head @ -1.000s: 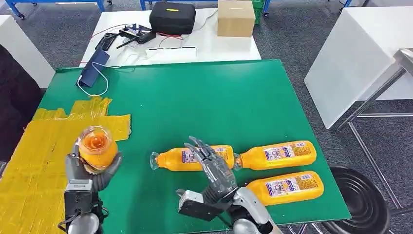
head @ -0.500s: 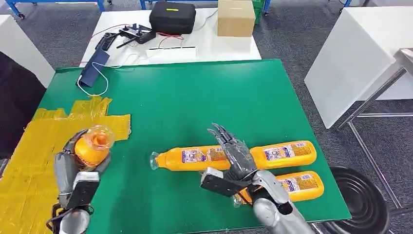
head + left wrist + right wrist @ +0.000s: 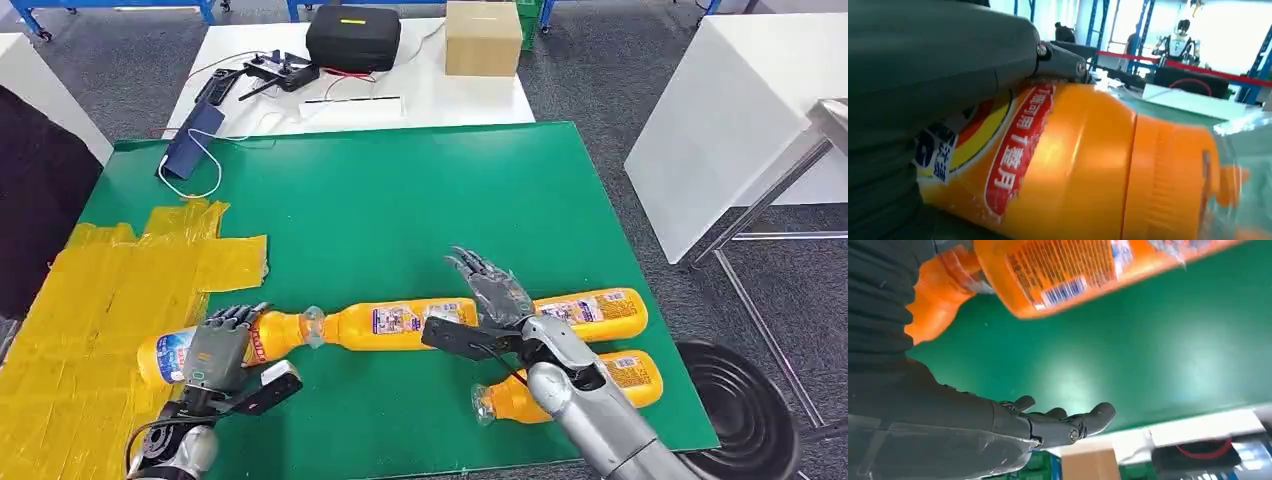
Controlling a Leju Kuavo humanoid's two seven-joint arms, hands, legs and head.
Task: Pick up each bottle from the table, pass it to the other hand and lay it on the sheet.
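Held bottle (image 3: 200,345) gripped by left hand (image 3: 215,350), lying across yellow sheet's (image 3: 90,300) edge, not yet released. Three bottles (image 3: 400,325) beside sheet on green table (image 3: 400,200), untouched. Right hand (image 3: 485,290) above them, fingers spread, empty.

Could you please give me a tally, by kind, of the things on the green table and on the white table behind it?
Orange bottles: 4
Yellow sheet: 1
Blue pouch with white cable: 1
Black case: 1
Cardboard box: 1
Black controller: 1
Total: 9
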